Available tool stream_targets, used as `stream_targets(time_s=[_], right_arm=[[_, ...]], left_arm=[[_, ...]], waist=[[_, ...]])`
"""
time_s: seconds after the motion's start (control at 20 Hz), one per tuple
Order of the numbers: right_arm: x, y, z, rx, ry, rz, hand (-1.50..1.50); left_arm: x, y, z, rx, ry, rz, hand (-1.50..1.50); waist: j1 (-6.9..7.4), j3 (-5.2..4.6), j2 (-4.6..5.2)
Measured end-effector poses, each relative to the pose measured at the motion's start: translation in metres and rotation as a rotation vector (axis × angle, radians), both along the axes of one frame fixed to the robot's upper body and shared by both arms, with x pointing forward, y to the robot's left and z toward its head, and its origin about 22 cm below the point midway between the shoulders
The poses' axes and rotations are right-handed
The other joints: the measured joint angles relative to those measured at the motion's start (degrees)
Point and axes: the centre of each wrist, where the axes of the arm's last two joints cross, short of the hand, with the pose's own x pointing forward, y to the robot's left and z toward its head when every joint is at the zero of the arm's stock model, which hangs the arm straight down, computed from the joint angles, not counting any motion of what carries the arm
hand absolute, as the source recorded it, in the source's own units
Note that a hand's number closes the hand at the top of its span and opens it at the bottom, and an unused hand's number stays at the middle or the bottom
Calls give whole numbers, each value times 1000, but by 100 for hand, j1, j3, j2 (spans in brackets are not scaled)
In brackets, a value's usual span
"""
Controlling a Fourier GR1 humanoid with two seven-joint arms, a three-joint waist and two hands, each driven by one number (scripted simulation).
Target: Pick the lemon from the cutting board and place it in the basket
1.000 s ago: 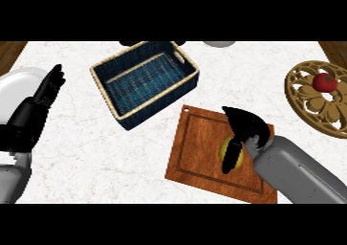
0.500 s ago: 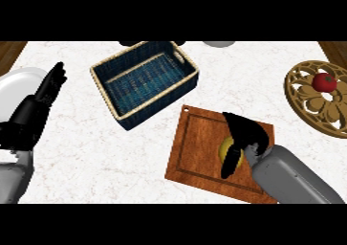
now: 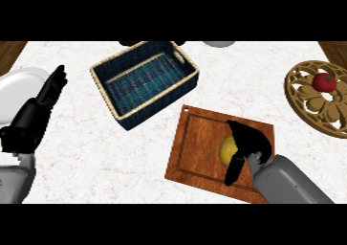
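Observation:
A yellow lemon (image 3: 227, 148) lies on the brown wooden cutting board (image 3: 197, 139) at the lower right. My right hand (image 3: 248, 142) hangs over it and hides its right side, fingers bent down around it and thumb reaching down the lemon's near side. Whether they touch the lemon I cannot tell. The blue-lined wicker basket (image 3: 143, 82) stands tilted up and to the left of the board, with nothing inside. My left hand (image 3: 36, 117) rests open at the left edge, fingers straight and pointing up.
A white plate (image 3: 10, 91) lies at the far left, partly behind my left hand. A carved wooden plate (image 3: 313, 107) with a red tomato (image 3: 325, 82) sits at the right edge. Two dark and pale objects poke in at the counter's back edge.
My right hand has slid slightly nearer over the board, coming down over the lemon with fingers curling. The left hand has barely moved.

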Motion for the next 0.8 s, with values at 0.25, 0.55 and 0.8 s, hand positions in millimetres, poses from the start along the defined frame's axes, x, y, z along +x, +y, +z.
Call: stream_targets(time_s=[0.25, 0.55, 0.8], right_arm=[[4, -1, -5, 9, 4, -19, 150], [6, 1, -15, -8, -25, -12, 150], [9, 1, -19, -49, -60, 28, 150]], left_arm=[[-3, 5, 7, -2, 0, -6, 0], [-2, 3, 8, -8, 7, -5, 0], [1, 2, 6, -6, 7, -8, 0]], waist=[[10, -8, -10], [11, -35, -41], [8, -45, -56]])
